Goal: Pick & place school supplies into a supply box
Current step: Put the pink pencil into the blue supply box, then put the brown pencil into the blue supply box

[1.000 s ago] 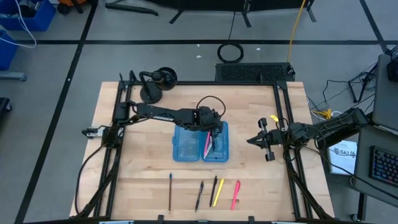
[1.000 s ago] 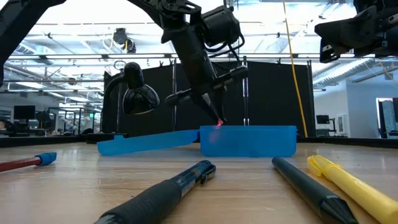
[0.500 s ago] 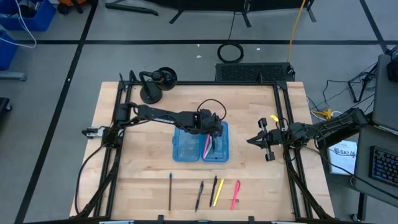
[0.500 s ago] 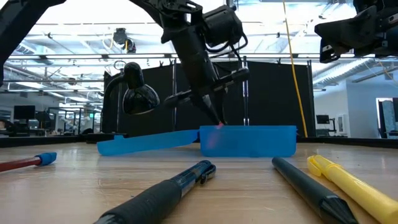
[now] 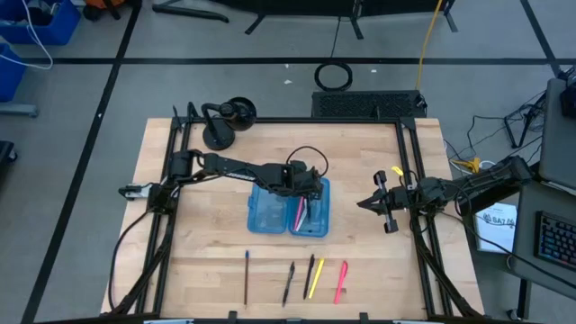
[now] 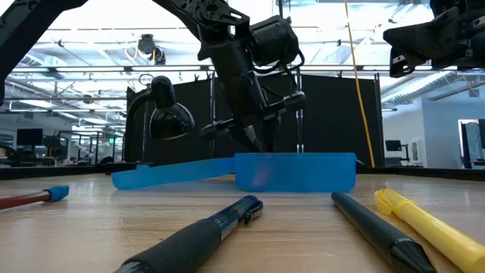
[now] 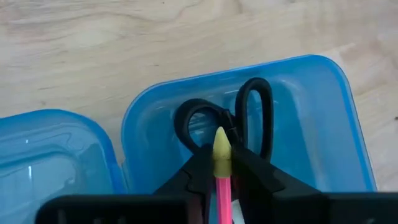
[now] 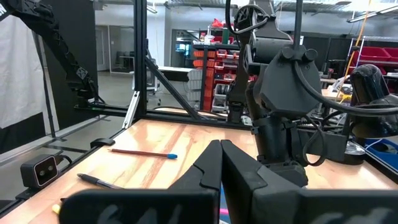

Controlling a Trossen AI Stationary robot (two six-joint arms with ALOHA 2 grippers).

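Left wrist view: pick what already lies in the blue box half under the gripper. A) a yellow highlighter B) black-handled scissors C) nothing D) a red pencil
B: the scissors show their two black loops on the floor of the supply box, just beyond the pink pen between the left gripper fingers.

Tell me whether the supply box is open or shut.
Open. The supply box lies with both blue halves spread flat side by side; the scissors sit in one half, where the left gripper lowers a pink pen.
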